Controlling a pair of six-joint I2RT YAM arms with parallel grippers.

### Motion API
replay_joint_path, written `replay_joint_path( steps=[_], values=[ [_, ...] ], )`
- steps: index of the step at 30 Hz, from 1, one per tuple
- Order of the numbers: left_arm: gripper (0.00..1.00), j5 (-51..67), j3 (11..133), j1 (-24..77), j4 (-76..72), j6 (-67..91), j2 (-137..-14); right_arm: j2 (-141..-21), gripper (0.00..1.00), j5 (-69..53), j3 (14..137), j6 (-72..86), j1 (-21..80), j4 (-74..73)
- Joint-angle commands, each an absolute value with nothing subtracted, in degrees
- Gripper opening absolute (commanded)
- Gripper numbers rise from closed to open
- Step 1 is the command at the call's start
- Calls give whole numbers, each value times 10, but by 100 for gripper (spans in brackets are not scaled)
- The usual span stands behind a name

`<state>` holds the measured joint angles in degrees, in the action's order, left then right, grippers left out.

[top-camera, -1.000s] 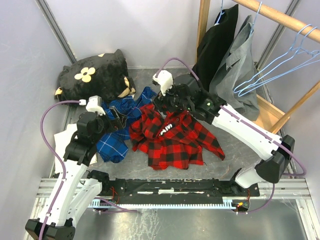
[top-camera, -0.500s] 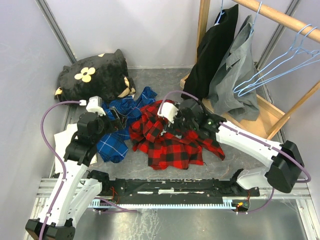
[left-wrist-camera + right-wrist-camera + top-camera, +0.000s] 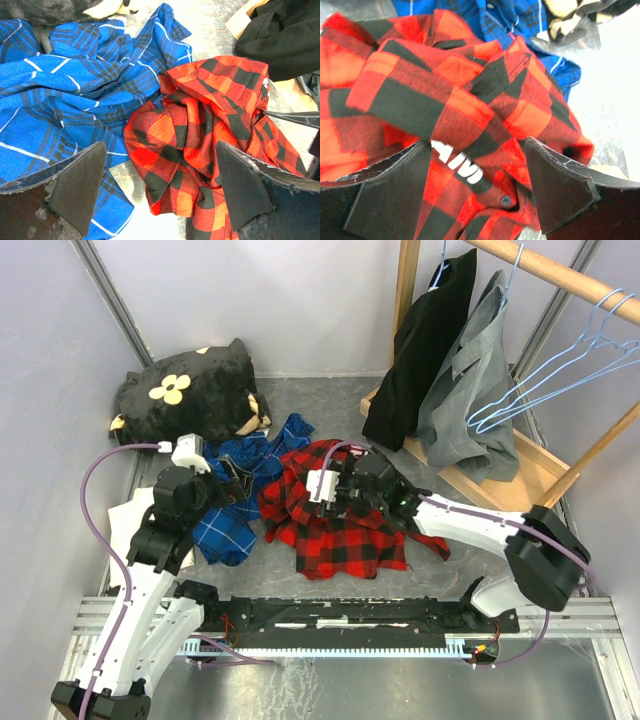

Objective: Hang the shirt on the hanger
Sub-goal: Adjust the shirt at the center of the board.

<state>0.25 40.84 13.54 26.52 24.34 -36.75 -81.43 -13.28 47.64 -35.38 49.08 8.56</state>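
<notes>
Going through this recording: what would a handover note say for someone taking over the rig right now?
Grippers: right gripper has jaws open, low over the red-and-black plaid flannel shirt near its white lettering, gripping nothing; left gripper has jaws open, empty, above where the blue plaid shirt meets the red one.
Things: the shirt lies crumpled on the table; the light-blue wire hanger hangs on the wooden rail among others alike.
Done: nothing yet.
Left: grasp the shirt, fetch the hanger, dress it.
</notes>
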Motion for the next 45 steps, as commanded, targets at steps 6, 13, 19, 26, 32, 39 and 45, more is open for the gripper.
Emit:
replay_joint_path(
  steps=[6, 13, 19, 26, 32, 39, 45],
  values=[
    [96, -8, 415, 135, 258, 251, -353, -904, 73, -136, 532, -367, 520, 281],
    [96, -6, 422, 135, 255, 241, -351, -929, 27, -140, 609, -309, 523, 247],
    [96, 10, 440, 136, 245, 216, -356, -944, 0, -102, 731, -238, 523, 55],
    [94, 37, 472, 140, 215, 209, -392, -974, 0, -26, 896, -172, 519, -123],
    [92, -41, 505, 243, 165, 210, -441, -1025, 0, 19, 1041, -85, 495, -297],
    [92, -144, 518, 371, 94, 191, -492, -1051, 0, -11, 1107, -5, 475, -368],
    [92, -209, 520, 423, 52, 174, -538, -1048, 0, -44, 1121, 61, 457, -378]
  ],
)
